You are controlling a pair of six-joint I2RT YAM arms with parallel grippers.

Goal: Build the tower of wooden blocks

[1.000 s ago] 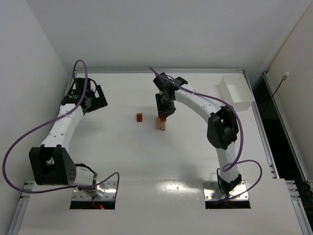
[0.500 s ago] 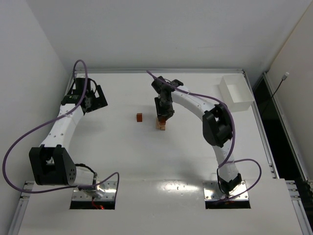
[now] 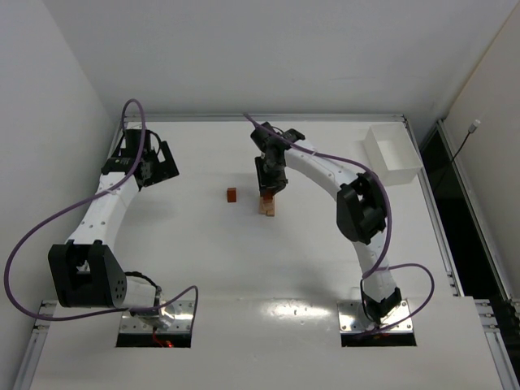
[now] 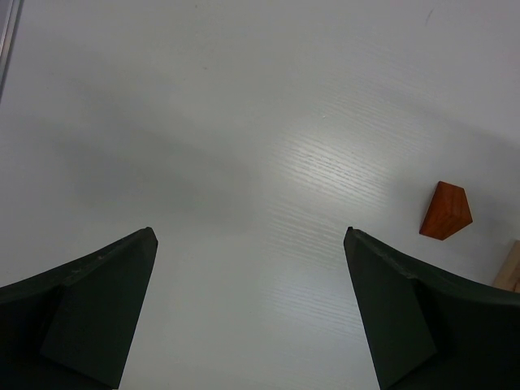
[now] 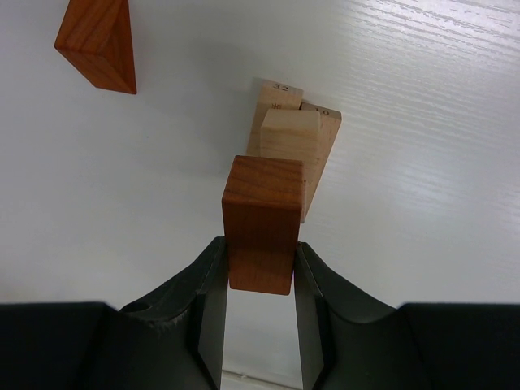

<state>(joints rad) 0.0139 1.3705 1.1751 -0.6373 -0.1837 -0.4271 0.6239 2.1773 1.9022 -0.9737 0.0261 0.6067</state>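
Since a second before, the right arm had eased slightly left and toward the far edge, with its elbow drawn in. The right gripper (image 5: pixel 260 252) was partly closed, its jaws pinching a reddish-brown block (image 5: pixel 262 219) by two sides. The block stood upright over the pale tan blocks (image 5: pixel 291 154) at mid-table; whether they touched could not be told. A loose reddish-brown wedge (image 5: pixel 97 41) lay on the table (image 3: pixel 244 268) left of the stack, apart from it. The left gripper (image 4: pixel 248 236) was spread wide and empty near the far-left corner, well apart. A white tray (image 3: pixel 392 150) sat at far right.
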